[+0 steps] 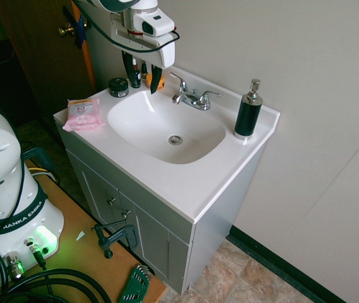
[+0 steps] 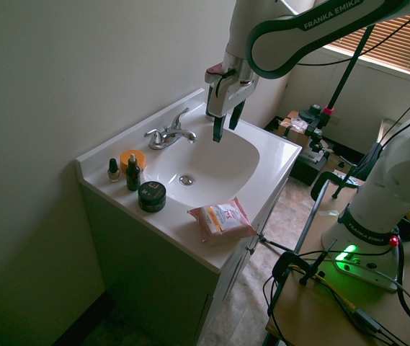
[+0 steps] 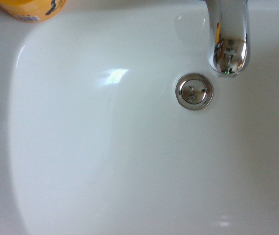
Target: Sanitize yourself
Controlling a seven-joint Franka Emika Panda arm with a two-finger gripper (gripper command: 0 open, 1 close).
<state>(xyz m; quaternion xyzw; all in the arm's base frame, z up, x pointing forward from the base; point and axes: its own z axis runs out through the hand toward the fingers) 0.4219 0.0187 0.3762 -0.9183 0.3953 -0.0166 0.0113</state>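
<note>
I, the white jointed robot arm [image 2: 313, 29], reach over a white bathroom sink [image 1: 185, 189]. My gripper [image 1: 142, 74] hangs above the back of the basin, fingers pointing down, open and holding nothing. In the second exterior view the gripper [image 2: 227, 124] is just right of the chrome faucet [image 2: 170, 133]. A dark pump bottle with a silver top [image 1: 248, 113] stands on the sink's far corner, well away from the gripper. The wrist view looks straight down on the drain [image 3: 194, 91] and the faucet spout [image 3: 229, 44].
A pink wipes packet [image 1: 81, 113], a black jar [image 1: 118, 87], an orange jar [image 2: 132, 158] and two small dark bottles [image 2: 132, 174] crowd one end of the counter. The wall runs right behind the faucet [image 1: 192, 98]. A wooden door [image 1: 34, 44] stands beside the vanity.
</note>
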